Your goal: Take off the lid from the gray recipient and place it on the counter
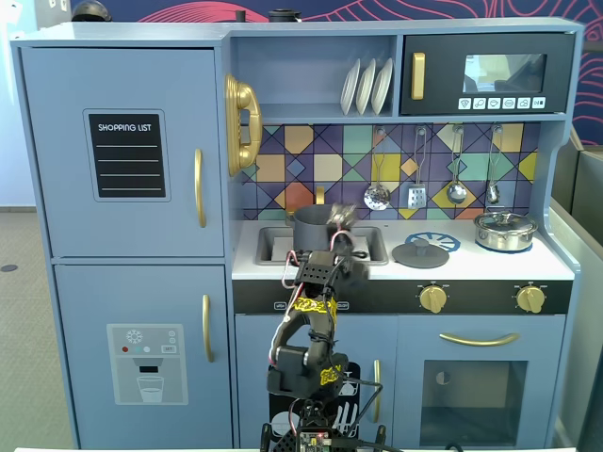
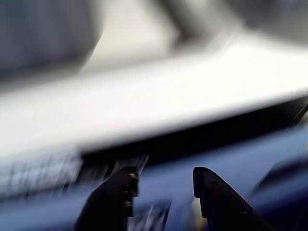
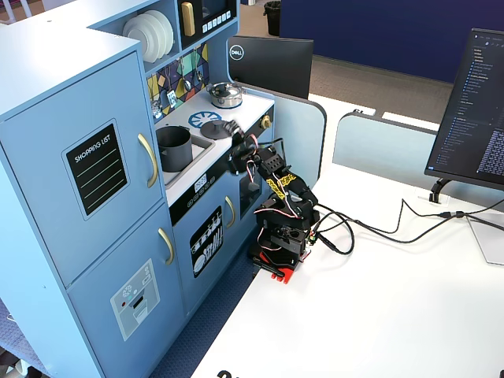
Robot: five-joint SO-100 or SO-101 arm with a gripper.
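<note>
The gray recipient point(image 1: 313, 227) stands uncovered in the recessed sink, and it also shows in the other fixed view point(image 3: 174, 147). The dark-gray lid point(image 1: 420, 253) lies flat on the white counter point(image 1: 556, 267) next to the blue burner mark, apart from the pot; it also shows in the other fixed view point(image 3: 213, 129). My gripper point(image 1: 340, 222) is raised at the counter's front edge, between the sink and the lid, and is motion-blurred. In the wrist view my gripper point(image 2: 163, 184) is open and empty, with the blurred counter edge point(image 2: 144, 110) above it.
A shiny silver pot point(image 1: 505, 231) with its own lid stands at the counter's right end. Utensils point(image 1: 377, 195) hang on the backsplash. The arm's base point(image 3: 277, 240) sits on the white table beside the kitchen, with cables point(image 3: 370, 228) trailing right.
</note>
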